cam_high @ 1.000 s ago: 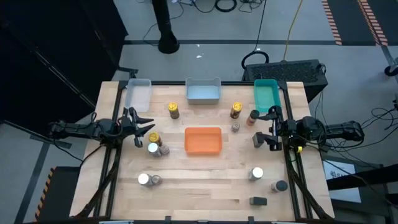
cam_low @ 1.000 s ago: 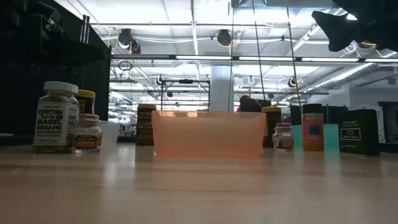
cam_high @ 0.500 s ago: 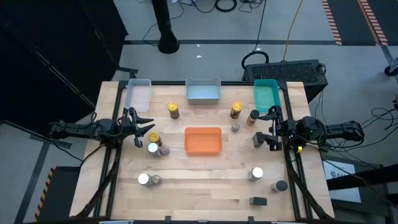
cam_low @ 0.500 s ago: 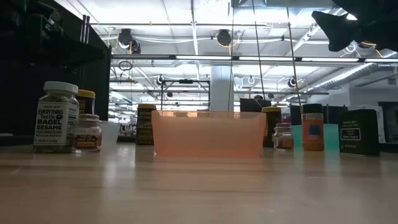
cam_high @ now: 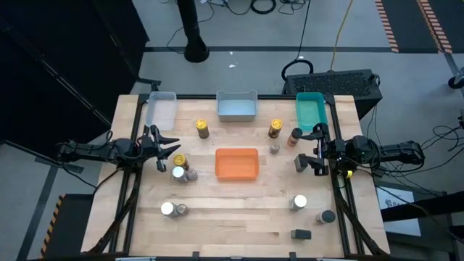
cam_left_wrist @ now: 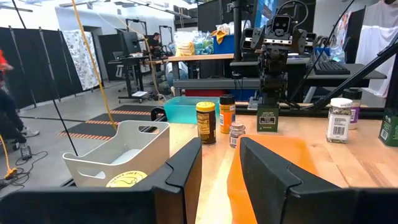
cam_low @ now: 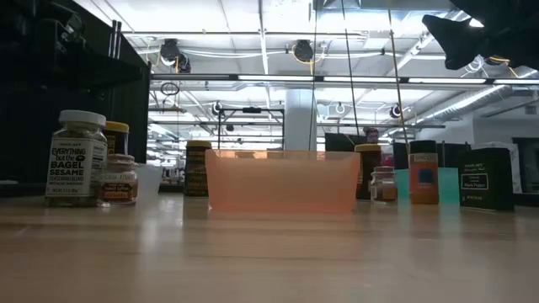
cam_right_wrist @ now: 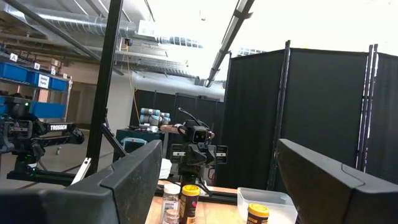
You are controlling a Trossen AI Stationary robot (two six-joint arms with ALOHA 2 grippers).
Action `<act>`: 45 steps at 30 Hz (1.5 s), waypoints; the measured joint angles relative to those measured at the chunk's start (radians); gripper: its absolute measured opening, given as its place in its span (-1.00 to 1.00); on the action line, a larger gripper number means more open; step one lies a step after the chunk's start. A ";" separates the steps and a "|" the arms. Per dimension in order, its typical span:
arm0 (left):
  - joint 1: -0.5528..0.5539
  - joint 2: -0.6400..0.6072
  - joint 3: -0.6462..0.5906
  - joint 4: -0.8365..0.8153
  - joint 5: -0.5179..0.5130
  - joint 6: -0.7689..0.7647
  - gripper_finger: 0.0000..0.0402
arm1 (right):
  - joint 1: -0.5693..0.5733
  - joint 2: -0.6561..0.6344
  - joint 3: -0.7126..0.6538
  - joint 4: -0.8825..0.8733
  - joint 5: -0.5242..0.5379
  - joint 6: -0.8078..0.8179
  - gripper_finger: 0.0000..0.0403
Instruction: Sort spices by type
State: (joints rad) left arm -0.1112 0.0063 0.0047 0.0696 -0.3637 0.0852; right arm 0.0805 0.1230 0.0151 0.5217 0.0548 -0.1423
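Spice jars stand upright and scattered on the table. Two yellow-lidded jars [cam_high: 202, 128] [cam_high: 275, 128] are in front of the far trays. An orange jar [cam_high: 295, 137] and a small grey-lidded jar [cam_high: 275, 148] stand near the right arm. A yellow-lidded jar [cam_high: 178, 160] and a white-lidded one [cam_high: 178, 172] stand by the left arm. More jars [cam_high: 167, 209] [cam_high: 299, 201] [cam_high: 328, 216] are toward the near edge. My left gripper [cam_high: 164, 146] hovers open at the left side. My right gripper [cam_high: 317, 150] hovers open at the right, beside a dark box [cam_high: 300, 163].
A clear tray [cam_high: 161, 109], a blue-grey tray [cam_high: 236, 106] and a teal tray [cam_high: 310, 110] line the far edge. An orange tray [cam_high: 237, 163] sits mid-table. Another dark box [cam_high: 301, 234] lies near the near edge. Bare wood shows along the near middle.
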 joint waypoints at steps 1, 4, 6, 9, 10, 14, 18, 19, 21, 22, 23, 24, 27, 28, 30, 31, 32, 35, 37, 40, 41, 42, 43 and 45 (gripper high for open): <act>0.000 0.000 0.000 0.000 0.000 0.000 -0.43 | 0.000 0.000 0.000 0.000 0.000 0.000 0.48; 0.000 0.000 0.000 0.000 0.000 0.000 -0.43 | 0.000 0.000 0.000 0.000 0.000 0.000 0.48; 0.000 0.000 0.000 0.000 0.000 0.000 -0.43 | 0.000 0.000 0.000 0.000 0.000 0.000 0.48; 0.000 0.000 0.000 0.000 0.000 0.000 -0.43 | 0.000 0.000 0.000 0.000 0.000 0.000 0.48; 0.000 0.000 0.000 0.000 0.000 0.000 -0.43 | 0.000 0.000 0.000 0.000 0.000 0.000 0.48; 0.000 0.000 0.000 0.000 0.000 0.000 -0.43 | 0.000 0.000 0.000 0.000 0.000 0.000 0.48; 0.000 0.000 0.000 0.000 0.000 0.000 -0.43 | 0.000 0.000 0.000 0.000 0.000 0.000 0.48; 0.000 0.000 0.000 0.000 0.000 0.000 -0.43 | 0.000 0.000 0.000 0.000 0.000 0.000 0.48; 0.000 0.000 0.000 0.000 0.000 0.000 -0.43 | 0.000 0.000 0.000 0.000 0.000 0.000 0.48; 0.000 0.000 0.000 0.000 0.000 0.000 -0.43 | 0.000 0.000 0.000 0.000 0.000 0.000 0.48; 0.000 0.000 0.000 0.000 0.000 0.000 -0.43 | 0.000 0.000 0.000 0.000 0.000 0.000 0.48; 0.000 0.000 0.000 0.000 0.000 0.000 -0.43 | 0.000 0.000 0.000 0.000 0.000 0.000 0.48; 0.000 0.000 0.000 0.000 0.000 0.000 -0.43 | 0.000 0.000 0.000 0.000 0.000 0.000 0.48; 0.000 0.000 0.000 0.000 0.000 0.000 -0.43 | 0.000 0.000 0.000 0.000 0.000 0.000 0.48; 0.000 0.000 0.000 0.000 0.000 0.000 -0.43 | 0.000 0.000 0.000 0.000 0.000 0.000 0.48; 0.000 0.000 0.000 0.000 0.000 0.000 -0.43 | 0.000 0.000 0.000 0.000 0.000 0.000 0.48; 0.000 0.000 0.000 0.000 0.000 0.000 -0.43 | 0.000 0.000 0.000 0.000 0.000 0.000 0.48; 0.000 0.000 0.000 0.000 0.000 0.000 -0.43 | 0.000 0.000 0.000 0.000 0.000 0.000 0.48; 0.000 0.000 0.000 0.000 0.000 0.000 -0.43 | 0.000 0.000 0.000 0.001 -0.001 0.040 0.48; 0.000 0.000 0.000 0.001 0.000 -0.001 -0.43 | 0.000 0.002 0.000 0.019 -0.001 0.063 0.48; 0.000 0.000 0.000 0.005 0.001 -0.015 -0.43 | 0.000 0.002 0.000 0.030 0.002 0.083 0.48; 0.000 0.000 0.000 0.015 0.007 -0.051 -0.43 | 0.000 0.003 0.000 0.044 0.006 0.102 0.48; 0.000 0.000 0.000 0.040 0.014 -0.078 -0.43 | 0.000 0.002 0.003 0.052 0.019 0.114 0.48; 0.000 0.000 0.000 0.118 0.052 -0.143 -0.43 | 0.000 0.005 0.020 0.051 0.063 0.128 0.48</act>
State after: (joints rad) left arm -0.1113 0.0059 0.0044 0.1878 -0.3119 -0.0583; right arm 0.0807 0.1277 0.0348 0.5727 0.1177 -0.0142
